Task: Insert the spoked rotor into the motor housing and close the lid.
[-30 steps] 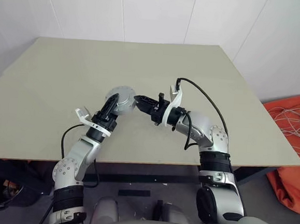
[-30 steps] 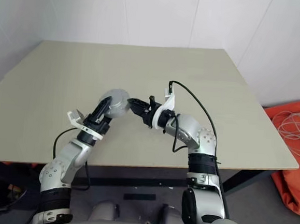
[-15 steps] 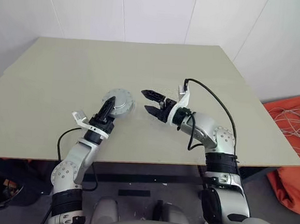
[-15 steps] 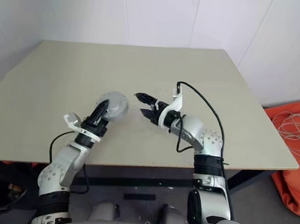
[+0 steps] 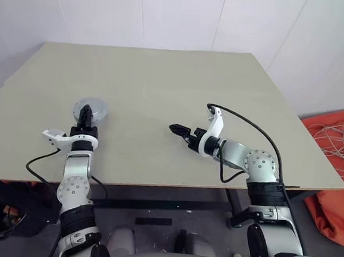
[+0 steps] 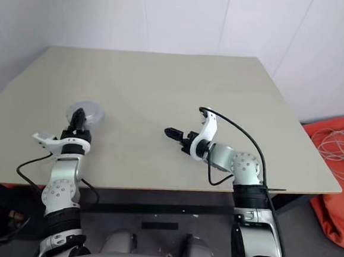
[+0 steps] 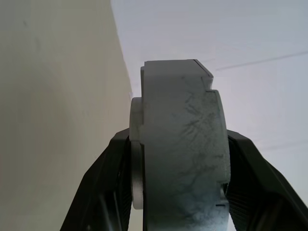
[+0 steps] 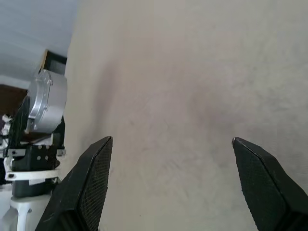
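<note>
The assembled motor housing (image 5: 90, 109), a round silver-grey piece with the lid closed on it, was carried from the middle of the bench (image 5: 164, 80) out to the left side, where it was held edge-on, clamped between the two black fingers of the left gripper (image 5: 85, 117). In the left wrist view the housing (image 7: 180, 144) was seen pinched across its thickness, the jaws partly spread around it. The right gripper (image 5: 182, 133), which a second earlier had been pressed close against the housing, was drawn back to the right and lowered toward the bench, its fingers (image 8: 91, 178) spread wide apart and nothing held between them. No spoked rotor was visible separately, so it was judged to be already inside. The closing was therefore judged done, with only the setting-down of the housing left.
</note>
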### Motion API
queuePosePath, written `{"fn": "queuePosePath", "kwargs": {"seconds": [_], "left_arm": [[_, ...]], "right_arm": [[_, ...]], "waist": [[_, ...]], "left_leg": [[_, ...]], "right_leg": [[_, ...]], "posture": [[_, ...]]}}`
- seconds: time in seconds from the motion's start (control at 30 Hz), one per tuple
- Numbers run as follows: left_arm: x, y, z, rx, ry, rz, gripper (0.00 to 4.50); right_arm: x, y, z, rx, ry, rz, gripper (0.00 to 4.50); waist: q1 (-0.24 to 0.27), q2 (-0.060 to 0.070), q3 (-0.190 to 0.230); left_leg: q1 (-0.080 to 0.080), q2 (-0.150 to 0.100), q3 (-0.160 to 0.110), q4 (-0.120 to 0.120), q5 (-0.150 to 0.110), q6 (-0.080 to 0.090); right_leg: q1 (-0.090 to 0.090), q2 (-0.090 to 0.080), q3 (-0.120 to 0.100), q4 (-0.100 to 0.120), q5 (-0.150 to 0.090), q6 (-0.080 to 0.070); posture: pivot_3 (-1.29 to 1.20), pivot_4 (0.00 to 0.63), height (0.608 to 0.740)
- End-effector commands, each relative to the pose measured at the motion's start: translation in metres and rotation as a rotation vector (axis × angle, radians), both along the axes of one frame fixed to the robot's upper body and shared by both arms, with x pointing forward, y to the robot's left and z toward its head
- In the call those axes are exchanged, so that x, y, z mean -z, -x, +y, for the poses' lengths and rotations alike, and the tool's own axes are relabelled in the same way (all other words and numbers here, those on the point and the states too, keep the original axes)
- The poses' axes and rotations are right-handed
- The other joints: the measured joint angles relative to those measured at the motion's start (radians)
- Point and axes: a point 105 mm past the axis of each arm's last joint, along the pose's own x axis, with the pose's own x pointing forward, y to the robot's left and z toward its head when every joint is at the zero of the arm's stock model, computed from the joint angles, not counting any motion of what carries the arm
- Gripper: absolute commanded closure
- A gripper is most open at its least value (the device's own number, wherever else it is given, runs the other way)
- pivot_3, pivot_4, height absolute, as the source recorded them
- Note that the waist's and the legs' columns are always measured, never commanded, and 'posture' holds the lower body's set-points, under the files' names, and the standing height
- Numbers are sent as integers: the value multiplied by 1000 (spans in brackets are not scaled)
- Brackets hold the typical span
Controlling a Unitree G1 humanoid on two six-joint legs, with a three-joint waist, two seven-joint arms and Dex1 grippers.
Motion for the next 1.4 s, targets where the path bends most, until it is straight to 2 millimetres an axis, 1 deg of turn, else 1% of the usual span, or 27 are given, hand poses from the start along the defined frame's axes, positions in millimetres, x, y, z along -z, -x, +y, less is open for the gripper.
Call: {"fn": "queuePosePath", "kwargs": {"seconds": [0.03, 0.17, 0.4, 0.67, 0.93, 1.0, 1.1, 1.13, 1.17, 1.2, 1.4], "left_arm": [[-22, -1, 5, -49, -9, -57, 2380], [-20, -2, 12, -103, 36, -19, 2380], [-11, -9, 18, -148, 73, 51, 2380], [16, -9, 29, -213, 90, 186, 2380], [36, -1, 36, -250, 67, 302, 2380], [37, 0, 34, -243, 65, 308, 1644], [34, 2, 29, -228, 64, 306, 828], [34, 2, 28, -225, 63, 308, 436], [34, 3, 28, -224, 63, 310, 162], [34, 4, 27, -222, 63, 315, 38], [36, 17, 23, -235, 69, 367, 38]], "right_arm": [[-17, -2, 5, -24, -20, -70, 0], [-17, -2, 4, -25, -18, -72, 0], [-17, -2, 3, -24, -14, -70, 0], [-17, -1, 5, -20, -21, -65, 0], [-17, -1, 7, -20, -24, -63, 0], [-17, -1, 7, -20, -26, -63, 0], [-17, -1, 8, -23, -28, -62, 0], [-17, -1, 8, -23, -28, -62, 0], [-17, -1, 8, -24, -28, -61, 0], [-17, -1, 9, -25, -28, -60, 0], [-17, -1, 9, -26, -29, -57, 0]], "waist": [[1, -2, 0], [1, -7, 0], [0, -8, -1], [-3, -8, -1], [-5, -8, -1], [-5, -8, -1], [-6, -7, -2], [-6, -7, -2], [-6, -7, -2], [-6, -6, -2], [-7, -6, -2]], "left_leg": [[0, 0, 0, 0, 0, 0], [0, 1, 0, 0, 0, 0], [1, 1, -1, 0, 0, 0], [1, 1, -1, 0, 0, 0], [3, 1, -1, 0, 0, 0], [4, 1, -1, 0, 0, 0], [6, 1, 0, 0, 0, 0], [6, 1, 0, 0, 0, 0], [6, 1, 0, 0, 0, 0], [6, 1, 0, 0, 0, 0], [6, 1, 0, 0, -1, 1]], "right_leg": [[0, -1, 0, 0, 0, 0], [0, -2, 0, 0, 0, 0], [1, -1, 0, 1, 0, 0], [1, -1, 0, 1, 0, 0], [1, -1, 0, 2, 0, 0], [2, -1, 0, 2, 0, 0], [4, -1, 1, 2, 0, 0], [4, -1, 1, 2, 0, -1], [4, -1, 1, 2, -1, -2], [4, -1, 1, 2, -2, -3], [4, -1, 2, 1, -2, -3]], "posture": [[0, 0, 740], [0, 0, 740], [0, 0, 740], [0, 0, 740], [0, 0, 740], [0, 0, 740], [0, 0, 740], [0, 0, 740], [0, 0, 740], [0, 0, 740], [0, 0, 740]]}}
